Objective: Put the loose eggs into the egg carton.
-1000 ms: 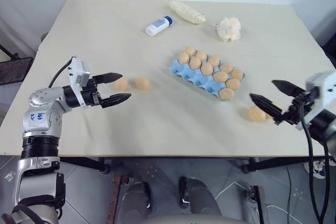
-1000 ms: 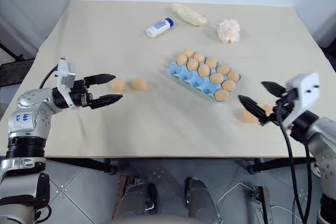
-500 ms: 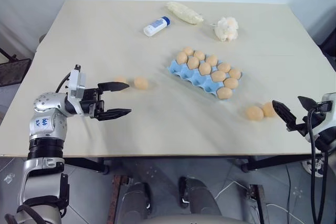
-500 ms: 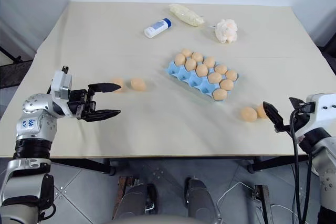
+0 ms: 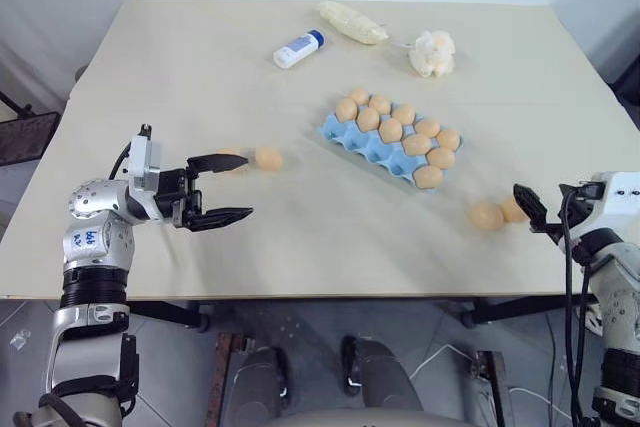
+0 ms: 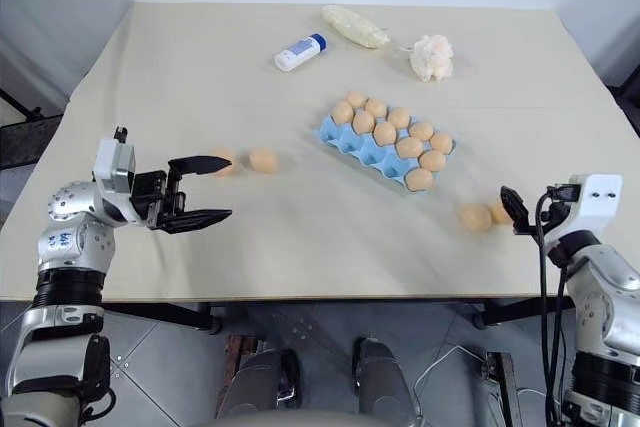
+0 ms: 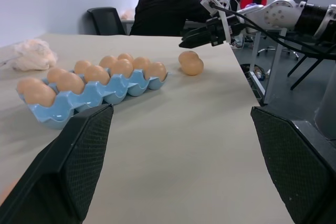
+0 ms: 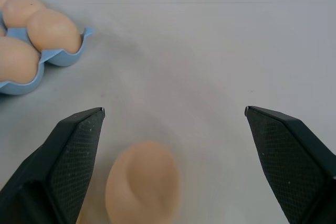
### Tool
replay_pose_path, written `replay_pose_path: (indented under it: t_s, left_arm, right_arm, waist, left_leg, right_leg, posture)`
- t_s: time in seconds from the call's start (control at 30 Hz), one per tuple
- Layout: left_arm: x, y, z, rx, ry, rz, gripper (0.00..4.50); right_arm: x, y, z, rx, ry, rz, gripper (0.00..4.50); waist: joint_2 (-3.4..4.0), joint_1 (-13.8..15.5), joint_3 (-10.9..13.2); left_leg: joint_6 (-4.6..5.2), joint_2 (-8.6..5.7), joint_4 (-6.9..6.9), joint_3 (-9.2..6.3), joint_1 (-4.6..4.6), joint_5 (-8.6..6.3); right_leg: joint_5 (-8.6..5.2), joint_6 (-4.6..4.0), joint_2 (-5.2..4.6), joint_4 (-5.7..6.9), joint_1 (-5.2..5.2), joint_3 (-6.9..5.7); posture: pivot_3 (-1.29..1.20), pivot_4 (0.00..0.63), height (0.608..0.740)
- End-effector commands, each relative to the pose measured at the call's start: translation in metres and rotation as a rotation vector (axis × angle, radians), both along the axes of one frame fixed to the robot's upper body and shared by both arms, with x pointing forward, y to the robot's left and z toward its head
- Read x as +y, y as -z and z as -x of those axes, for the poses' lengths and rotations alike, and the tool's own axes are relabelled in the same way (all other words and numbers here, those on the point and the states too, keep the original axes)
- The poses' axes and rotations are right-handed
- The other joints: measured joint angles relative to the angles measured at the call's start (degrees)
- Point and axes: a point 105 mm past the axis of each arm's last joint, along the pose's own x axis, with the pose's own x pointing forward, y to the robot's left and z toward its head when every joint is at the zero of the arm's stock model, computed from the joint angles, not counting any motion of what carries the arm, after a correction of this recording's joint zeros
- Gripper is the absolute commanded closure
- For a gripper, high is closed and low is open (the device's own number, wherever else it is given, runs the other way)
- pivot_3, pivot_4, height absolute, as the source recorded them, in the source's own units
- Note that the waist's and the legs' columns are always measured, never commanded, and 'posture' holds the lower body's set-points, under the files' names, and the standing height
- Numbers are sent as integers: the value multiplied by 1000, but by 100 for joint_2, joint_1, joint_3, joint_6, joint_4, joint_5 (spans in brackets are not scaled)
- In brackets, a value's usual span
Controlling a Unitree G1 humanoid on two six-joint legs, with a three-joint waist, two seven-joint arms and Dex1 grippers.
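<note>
Nearest, at the front edge of the table [image 5: 300, 247], the right gripper [image 8: 173, 116] is tilted downward with its fingers wide apart and holds nothing. One loose egg [image 8: 143, 184] lies between its fingertips, so I judge it is lined up for a grasp; a second egg [image 5: 513, 209] lies touching the first one.

On the left side, the left gripper [image 5: 232, 188] is also wide open and empty. It points toward two more eggs [image 5: 267, 157], one partly hidden behind its upper finger.

Farther, in the middle, the light blue egg carton [image 5: 372, 151] lies diagonally; its far row is filled and the near cups look free for the loose eggs.
</note>
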Motion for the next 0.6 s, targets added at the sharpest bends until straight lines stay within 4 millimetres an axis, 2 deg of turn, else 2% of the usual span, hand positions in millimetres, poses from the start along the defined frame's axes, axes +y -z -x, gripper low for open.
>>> replay_pose_path:
  t_s: [0.03, 0.6]
  left_arm:
    - [1, -12, 3, -56, -5, 25, 37]
    - [0, -12, -1, -59, -41, 27, 37]
  right_arm:
    - [0, -6, -4, -27, 12, 17, 0]
    - [6, 9, -10, 28, 24, 57, 0]
  waist:
    - [0, 4, 0]
    - [5, -1, 1]
  left_leg:
    - [0, 0, -1, -1, 0, 0]
    - [0, 0, -2, 0, 0, 1]
  right_leg:
    - [0, 0, 0, 0, 0, 0]
    - [0, 0, -2, 0, -1, 1]
  posture:
    - [0, 150, 740]
    - [0, 150, 740]
